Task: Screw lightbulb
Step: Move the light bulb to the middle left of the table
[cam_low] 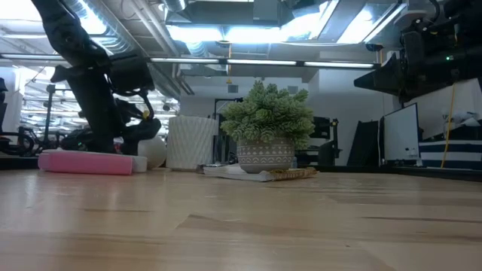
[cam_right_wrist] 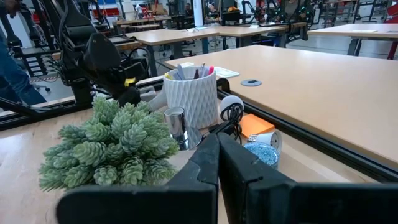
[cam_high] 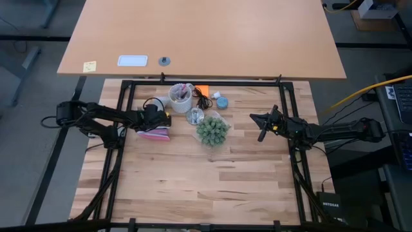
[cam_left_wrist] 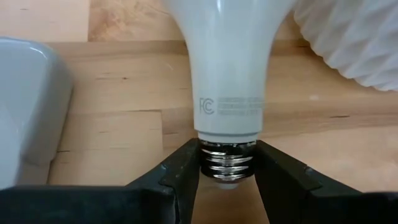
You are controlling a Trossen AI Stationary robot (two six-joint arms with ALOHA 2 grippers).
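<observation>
Closest to the left wrist camera were the two dark fingers [cam_left_wrist: 186, 171] of the left claw [cam_left_wrist: 227, 171], and they pinched the grey screw end of the lightbulb [cam_left_wrist: 229, 68]. So the left claw was grasping the lightbulb. The bulb lay on its side on the table [cam_high: 219, 187], just beside the white cup [cam_high: 180, 96] and the pink box [cam_high: 154, 134].

The bulb looked light and smooth. Its round white part would likely be slippery and could crack if squeezed hard. The screw end is metal with ridges, so it seemed a firm place to hold. But that end has to go into the shiny fitting [cam_right_wrist: 175, 124], so the wide white part may need holding for the turning.

The right claw [cam_right_wrist: 217, 155] was clenched with nothing in it, waiting in the air on the right side, well apart from the bulb.

I counted one lightbulb, one white cup, one green plant [cam_high: 212, 129], one shiny fitting and two claws.
</observation>
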